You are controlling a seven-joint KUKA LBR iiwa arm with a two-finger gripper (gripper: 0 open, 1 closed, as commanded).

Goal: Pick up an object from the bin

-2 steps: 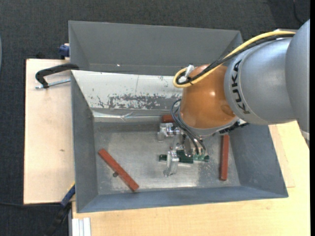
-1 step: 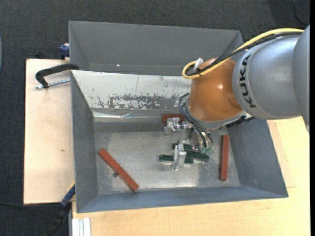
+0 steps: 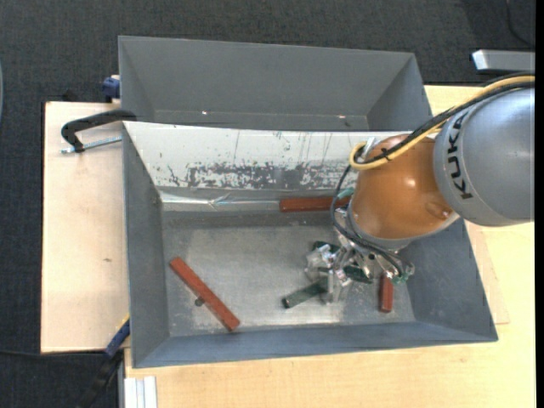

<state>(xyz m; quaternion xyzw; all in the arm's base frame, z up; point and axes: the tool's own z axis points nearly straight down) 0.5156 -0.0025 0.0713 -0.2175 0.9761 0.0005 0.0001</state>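
Observation:
My gripper (image 3: 335, 269) hangs low over the bin floor at the right, under the orange cover of the wrist. A dark green stick (image 3: 304, 296) lies on the floor just below and left of it, its right end reaching under the gripper. A short red-brown block (image 3: 385, 295) lies close on the gripper's right, near the bin's right wall. Nothing can be seen held.
A long red-brown bar (image 3: 203, 293) lies slantwise on the floor at the front left. Another red-brown bar (image 3: 308, 203) rests along the back wall, its right end hidden behind the arm. The floor's middle lies bare between them.

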